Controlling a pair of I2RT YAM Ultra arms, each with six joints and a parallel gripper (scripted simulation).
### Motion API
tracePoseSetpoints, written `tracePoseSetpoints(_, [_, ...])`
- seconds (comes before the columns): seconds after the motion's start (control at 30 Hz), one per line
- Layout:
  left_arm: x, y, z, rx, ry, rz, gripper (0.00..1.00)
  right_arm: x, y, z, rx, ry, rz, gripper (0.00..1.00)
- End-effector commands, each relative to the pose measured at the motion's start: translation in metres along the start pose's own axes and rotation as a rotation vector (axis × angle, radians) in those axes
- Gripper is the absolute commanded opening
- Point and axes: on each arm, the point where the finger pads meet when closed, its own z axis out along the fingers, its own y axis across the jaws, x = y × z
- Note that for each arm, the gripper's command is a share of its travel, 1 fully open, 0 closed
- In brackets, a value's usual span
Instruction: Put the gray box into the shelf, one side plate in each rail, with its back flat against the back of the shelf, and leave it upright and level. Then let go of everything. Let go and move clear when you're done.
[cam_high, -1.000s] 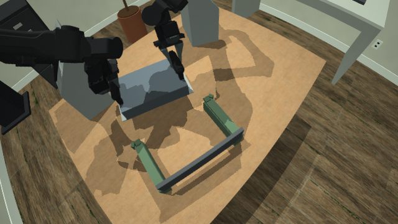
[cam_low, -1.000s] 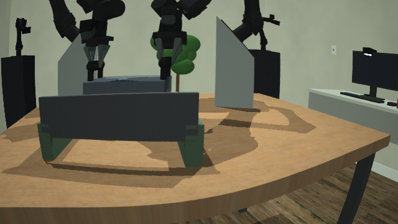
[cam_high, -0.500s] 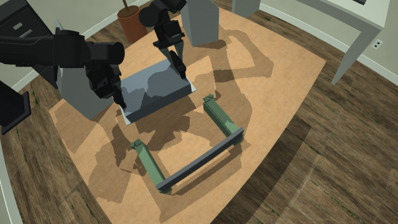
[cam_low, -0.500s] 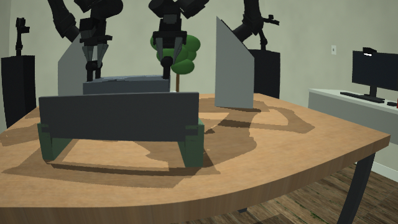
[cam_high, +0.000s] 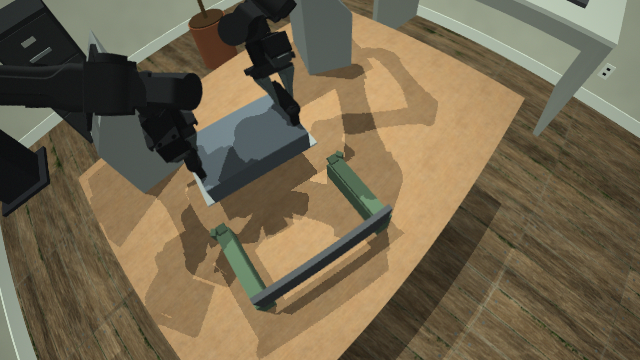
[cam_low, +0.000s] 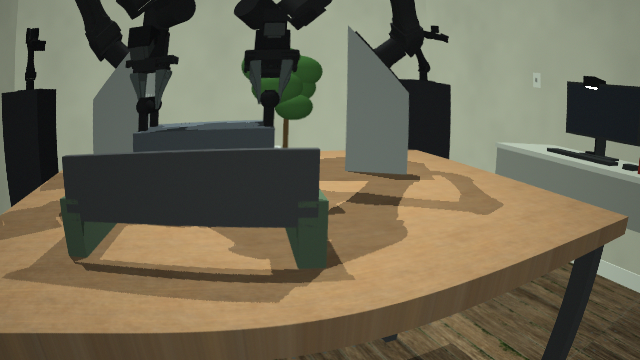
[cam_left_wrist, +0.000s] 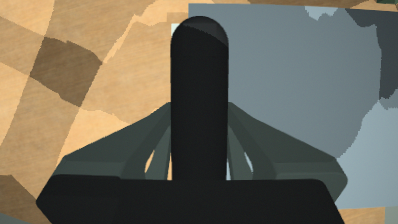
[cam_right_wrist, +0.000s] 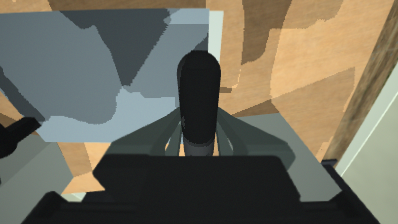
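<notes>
Wrist views sharing box's top

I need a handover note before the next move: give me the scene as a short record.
box: gray box, outside the shelf, apparently raised
left hand: shut on one end of the box
right hand: shut on the other end
rails: two, green, neither holding a side plate
shelf back: dark panel, not touched by the box
remaining: insert, seat, release, clear
</notes>
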Motion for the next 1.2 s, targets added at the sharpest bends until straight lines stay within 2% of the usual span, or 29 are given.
tracePoseSetpoints(0.0, [-0.039,-0.007,-0.022,-0.014,-0.090,-0.022,0.14,-0.029,0.005,-0.026,-0.039,-0.069,-0.002,0.14])
tracePoseSetpoints(0.1, [-0.028,-0.008,-0.019,-0.038,-0.090,-0.025,0.14,-0.035,0.005,-0.028,-0.038,-0.075,-0.039,0.14])
tracePoseSetpoints(0.13, [-0.028,-0.012,-0.016,-0.028,-0.098,-0.028,0.14,-0.042,0.010,-0.027,-0.059,-0.101,-0.003,0.14])
tracePoseSetpoints(0.27, [-0.049,-0.013,-0.019,0.000,-0.120,-0.072,0.14,-0.044,0.014,-0.020,-0.071,-0.105,0.027,0.14])
tracePoseSetpoints(0.33, [-0.048,-0.012,-0.019,-0.002,-0.119,-0.079,0.14,-0.043,0.013,-0.022,-0.067,-0.102,0.024,0.14])
tracePoseSetpoints(0.37, [-0.039,-0.008,-0.016,-0.004,-0.104,-0.056,0.14,-0.042,0.013,-0.022,-0.064,-0.109,0.028,0.14])
tracePoseSetpoints(0.4, [-0.012,0.001,-0.010,-0.026,-0.083,0.003,0.14,-0.042,0.013,-0.021,-0.063,-0.109,0.028,0.14])
tracePoseSetpoints(0.43, [0.000,-0.002,-0.004,-0.032,-0.075,0.023,0.14,-0.032,0.010,-0.016,-0.051,-0.097,0.012,0.14])
tracePoseSetpoints(0.47, [-0.007,-0.002,-0.007,-0.027,-0.082,0.004,0.14,-0.017,0.003,-0.009,-0.029,-0.075,-0.016,0.14])
tracePoseSetpoints(0.53, [-0.020,-0.002,-0.011,-0.020,-0.083,-0.009,0.14,-0.024,0.013,-0.007,-0.040,-0.074,-0.011,0.14])
tracePoseSetpoints(0.6, [-0.020,-0.002,-0.011,-0.020,-0.083,-0.009,0.14,-0.024,0.013,-0.007,-0.040,-0.074,-0.011,0.14])
tracePoseSetpoints(0.67, [-0.028,-0.002,-0.010,-0.013,-0.088,-0.030,0.14,-0.038,0.015,-0.014,-0.062,-0.100,0.022,0.14])
tracePoseSetpoints(0.73, [-0.015,0.005,-0.009,-0.023,-0.076,-0.003,0.14,-0.038,0.014,-0.015,-0.063,-0.101,0.028,0.14])
tracePoseSetpoints(0.87, [-0.041,-0.008,-0.013,-0.010,-0.103,-0.064,0.14,-0.037,0.016,-0.015,-0.073,-0.093,0.036,0.14])
tracePoseSetpoints(1.17, [-0.045,-0.008,-0.011,-0.009,-0.102,-0.066,0.14,-0.041,0.015,-0.015,-0.067,-0.097,0.034,0.14])
